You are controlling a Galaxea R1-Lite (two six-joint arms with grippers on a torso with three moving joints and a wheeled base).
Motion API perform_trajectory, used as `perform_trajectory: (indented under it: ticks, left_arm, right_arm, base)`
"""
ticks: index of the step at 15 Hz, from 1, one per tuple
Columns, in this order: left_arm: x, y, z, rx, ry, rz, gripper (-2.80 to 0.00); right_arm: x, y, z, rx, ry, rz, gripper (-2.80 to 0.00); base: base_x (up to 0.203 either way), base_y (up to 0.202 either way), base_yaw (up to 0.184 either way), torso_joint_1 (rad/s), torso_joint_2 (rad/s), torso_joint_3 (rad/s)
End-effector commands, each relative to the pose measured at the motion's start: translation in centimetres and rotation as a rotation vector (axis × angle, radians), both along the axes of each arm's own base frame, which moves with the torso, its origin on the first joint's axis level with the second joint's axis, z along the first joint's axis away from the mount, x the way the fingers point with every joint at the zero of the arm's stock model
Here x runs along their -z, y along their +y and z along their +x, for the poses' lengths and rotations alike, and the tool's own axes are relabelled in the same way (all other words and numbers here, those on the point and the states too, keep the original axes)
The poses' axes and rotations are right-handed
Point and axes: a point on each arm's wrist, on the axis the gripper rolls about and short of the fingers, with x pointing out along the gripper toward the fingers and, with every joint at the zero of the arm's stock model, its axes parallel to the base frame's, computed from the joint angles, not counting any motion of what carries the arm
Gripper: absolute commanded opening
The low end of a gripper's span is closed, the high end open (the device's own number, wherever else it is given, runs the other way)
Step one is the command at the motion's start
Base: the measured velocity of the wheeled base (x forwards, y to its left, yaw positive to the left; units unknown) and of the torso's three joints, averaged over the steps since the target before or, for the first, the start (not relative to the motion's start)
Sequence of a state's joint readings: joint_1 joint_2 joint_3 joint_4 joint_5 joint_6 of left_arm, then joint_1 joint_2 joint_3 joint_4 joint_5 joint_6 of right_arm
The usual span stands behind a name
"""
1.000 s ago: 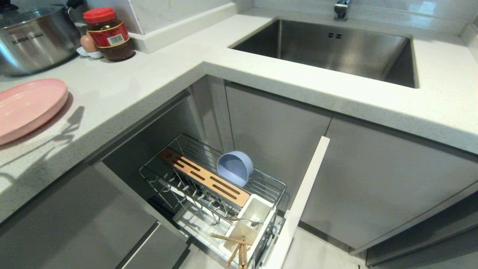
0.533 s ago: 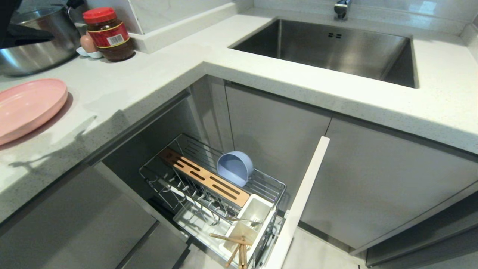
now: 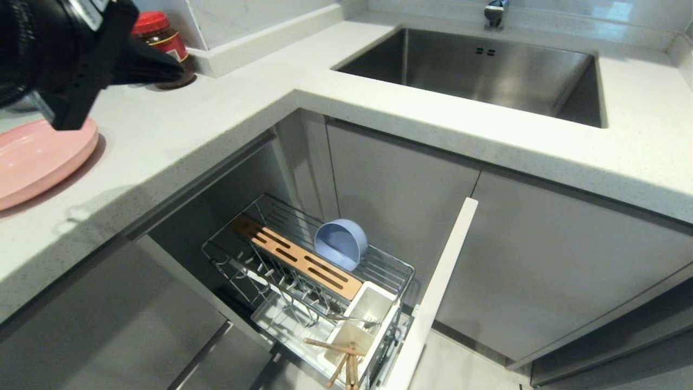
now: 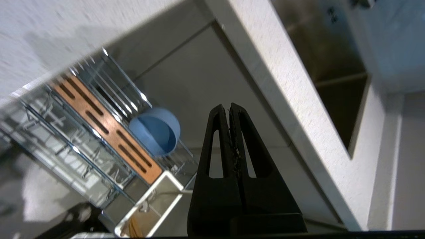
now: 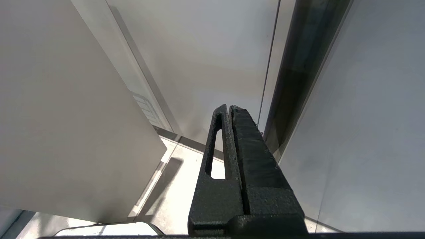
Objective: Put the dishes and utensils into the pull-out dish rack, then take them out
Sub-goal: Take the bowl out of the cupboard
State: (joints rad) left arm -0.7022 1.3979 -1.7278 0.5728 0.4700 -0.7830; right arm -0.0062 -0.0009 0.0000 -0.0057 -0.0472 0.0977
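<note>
The pull-out dish rack stands drawn out below the counter, with its white front panel at the right. The pale-blue bowl stands on edge in it beside the slotted wooden board. Chopsticks and a silver utensil rest in the white cups. The pink plate lies on the counter at the far left. My left gripper hangs shut and empty above the counter, just right of the plate. In the left wrist view, that gripper looks down on the bowl. My right gripper is shut, parked low by the cabinet fronts.
A steel sink is set into the counter at the back right, with a tap behind it. A red-lidded jar stands at the back left, partly hidden by my left arm. Grey cabinet doors flank the rack.
My left arm has swung in from the upper left and now reaches right above the plate. It hides the pot and part of the jar. Nothing in the rack has moved.
</note>
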Motion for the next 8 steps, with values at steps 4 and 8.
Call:
perform_trajectory:
  ticks: [4,8]
  left_arm:
    - [4.4,-4.4,4.2,0.008,0.161,0.083,-2.8]
    - [8.5,-7.3,7.7,-0.019,0.286,0.131,-2.8]
  right_arm:
    - [0.0,0.0,0.0,0.0,-0.003,0.001,-2.8]
    - [0.0,0.0,0.0,0.0,-0.003,0.001,-2.8]
  base:
    - [0.0,0.0,0.0,0.0,0.0,0.0]
    - [0.0,0.0,0.0,0.0,0.0,0.0]
